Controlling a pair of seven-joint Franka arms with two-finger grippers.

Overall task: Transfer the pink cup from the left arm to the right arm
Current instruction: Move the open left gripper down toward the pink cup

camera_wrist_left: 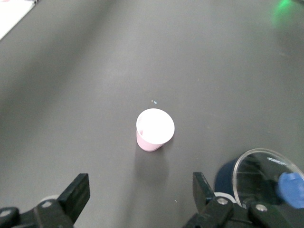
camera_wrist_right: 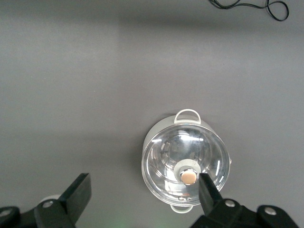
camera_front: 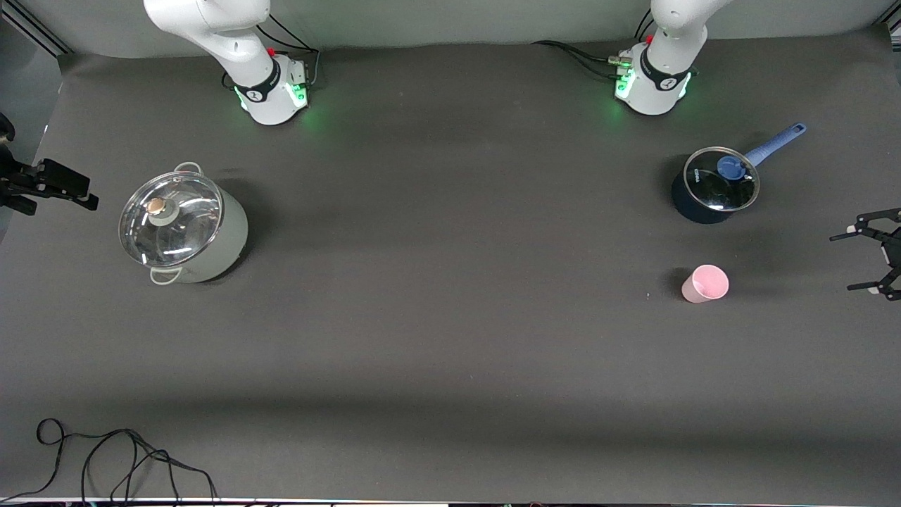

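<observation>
The pink cup stands upright on the dark table toward the left arm's end, nearer to the front camera than the blue saucepan. It also shows in the left wrist view, with its mouth up. My left gripper is open and empty, up in the air over the table's edge at the left arm's end, apart from the cup; in its own view the cup lies ahead of the jaws. My right gripper is open and empty, up over the right arm's end of the table.
A dark blue saucepan with a glass lid and a long handle stands near the cup. A pale pot with a glass lid stands toward the right arm's end. A black cable lies at the front edge.
</observation>
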